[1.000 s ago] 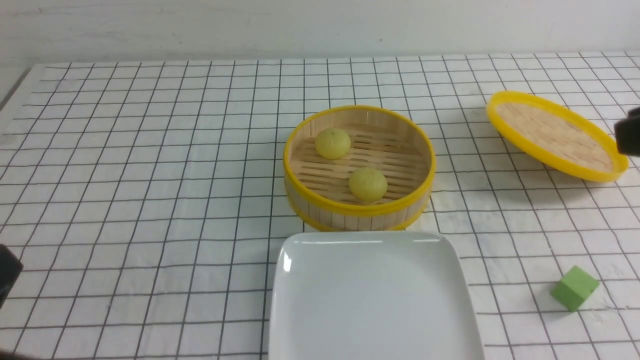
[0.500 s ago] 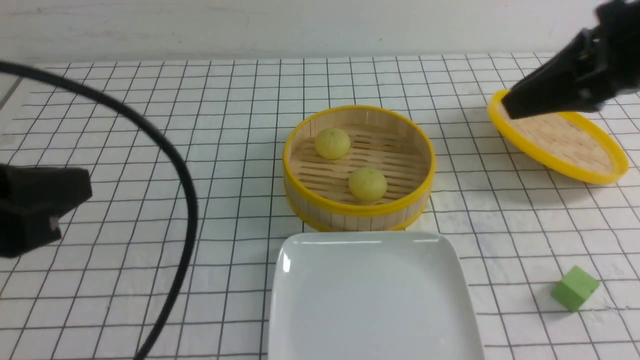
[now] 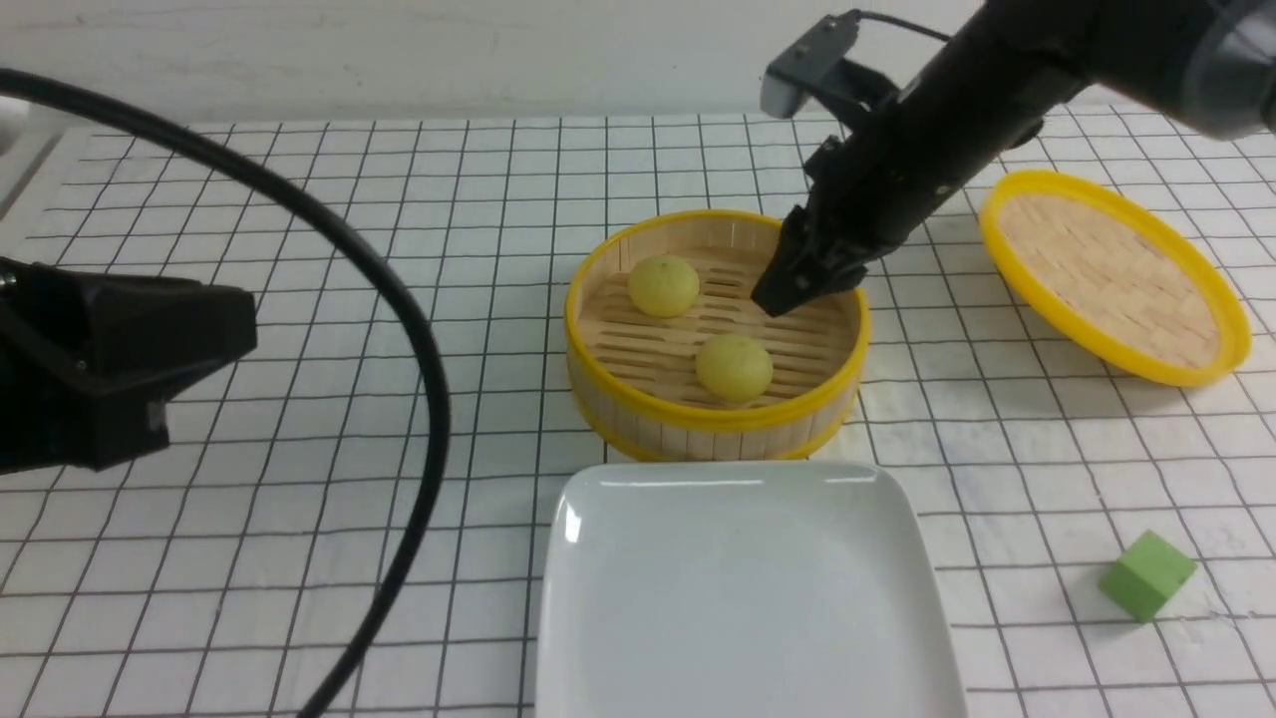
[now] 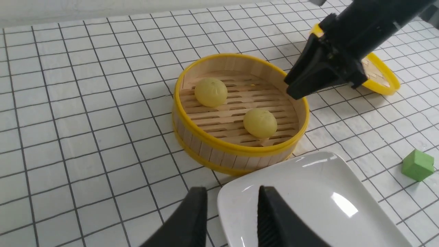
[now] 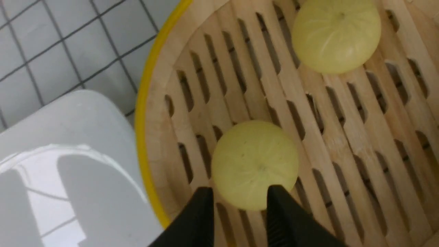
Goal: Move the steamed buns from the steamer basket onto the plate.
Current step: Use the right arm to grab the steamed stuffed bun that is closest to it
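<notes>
Two pale yellow-green steamed buns lie in the round bamboo steamer basket (image 3: 698, 431), one at the back left (image 3: 663, 285) and one near the front (image 3: 734, 368). The white plate (image 3: 743, 598) sits just in front of the basket with nothing on it. My right gripper (image 3: 776, 299) hangs over the basket's right side, above and beside the front bun (image 5: 254, 164). It is open, and the bun lies just past its fingertips, not between them. My left gripper (image 4: 232, 192) is open and holds nothing. It hovers high over the table, well to the left of the plate.
A shallow yellow-rimmed woven lid (image 3: 1112, 274) lies to the right of the basket. A green cube (image 3: 1146, 575) sits at the front right. A black cable (image 3: 399, 329) arcs across the left of the front view. A checked cloth (image 3: 299, 199) covers the table.
My right arm swung in from the far right, past the lid, to above the basket. My left arm came further into view at the left. Buns, basket and plate stayed put.
</notes>
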Controlling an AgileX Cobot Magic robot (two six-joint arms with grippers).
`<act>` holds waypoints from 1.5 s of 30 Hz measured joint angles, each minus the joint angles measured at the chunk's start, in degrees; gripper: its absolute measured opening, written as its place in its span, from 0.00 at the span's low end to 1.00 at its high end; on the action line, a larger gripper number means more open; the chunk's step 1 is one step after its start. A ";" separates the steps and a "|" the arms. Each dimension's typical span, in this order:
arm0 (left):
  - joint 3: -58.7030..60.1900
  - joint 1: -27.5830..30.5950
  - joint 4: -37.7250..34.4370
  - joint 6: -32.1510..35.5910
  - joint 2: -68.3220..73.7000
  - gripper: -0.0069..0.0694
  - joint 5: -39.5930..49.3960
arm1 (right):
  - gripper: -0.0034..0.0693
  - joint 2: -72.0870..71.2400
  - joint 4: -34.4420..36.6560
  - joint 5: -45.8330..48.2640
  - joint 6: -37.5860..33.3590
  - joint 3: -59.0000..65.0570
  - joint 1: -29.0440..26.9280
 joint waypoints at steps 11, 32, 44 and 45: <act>0.00 0.00 0.19 0.05 0.00 0.41 0.47 | 0.54 4.42 -0.60 -2.34 -1.03 -0.53 0.53; 0.00 0.00 1.12 0.05 0.00 0.41 2.35 | 0.14 7.01 -2.45 -2.71 0.19 -0.75 2.74; 0.00 0.00 1.30 0.05 0.00 0.41 2.53 | 0.04 7.71 -7.61 -3.77 3.97 -1.29 2.74; 0.00 0.00 1.58 0.05 0.00 0.41 2.75 | 0.05 7.26 -7.93 -4.00 3.96 -1.76 2.74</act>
